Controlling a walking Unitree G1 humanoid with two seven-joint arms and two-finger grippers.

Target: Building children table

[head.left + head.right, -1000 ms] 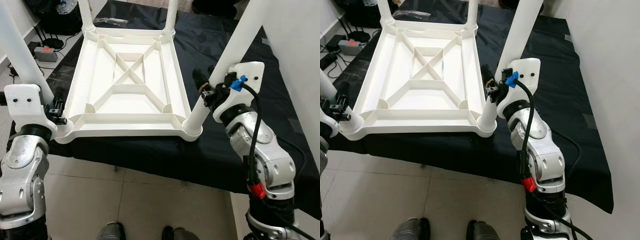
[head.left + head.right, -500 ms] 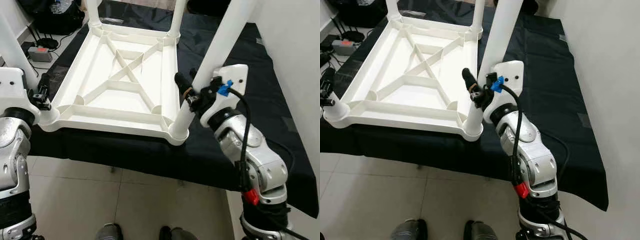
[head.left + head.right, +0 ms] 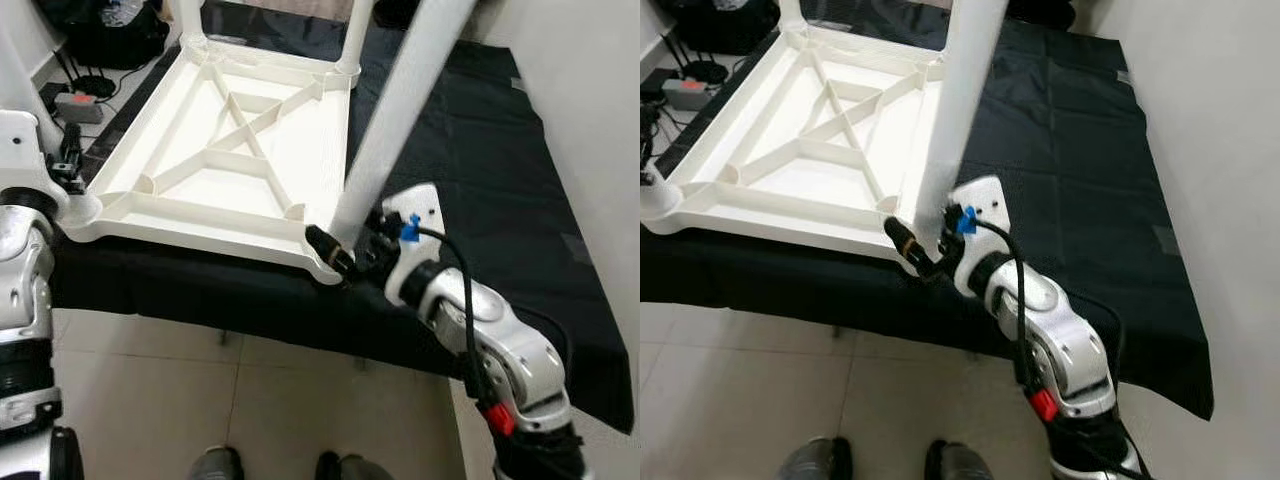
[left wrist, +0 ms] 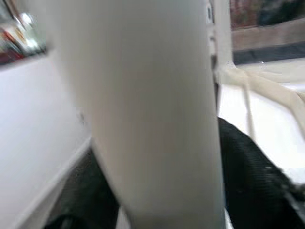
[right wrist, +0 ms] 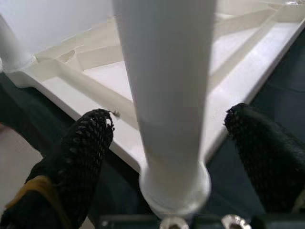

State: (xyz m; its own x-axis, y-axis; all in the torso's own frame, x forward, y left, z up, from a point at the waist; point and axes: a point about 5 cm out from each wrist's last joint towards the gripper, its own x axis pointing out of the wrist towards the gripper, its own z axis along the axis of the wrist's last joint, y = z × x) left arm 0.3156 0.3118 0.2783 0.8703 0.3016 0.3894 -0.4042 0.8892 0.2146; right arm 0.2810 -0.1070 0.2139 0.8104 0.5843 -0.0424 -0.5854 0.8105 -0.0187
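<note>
At near corner of upturned white table, right pincer apart around leg; left pincer's state unclear.

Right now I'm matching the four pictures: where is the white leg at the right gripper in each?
Left eye: white leg, rising from the upturned tabletop.
Right eye: upper middle.
Left wrist: cannot tell.
Right wrist: centre, between the black fingers.
Shared landmark: the leg's corner socket.
</note>
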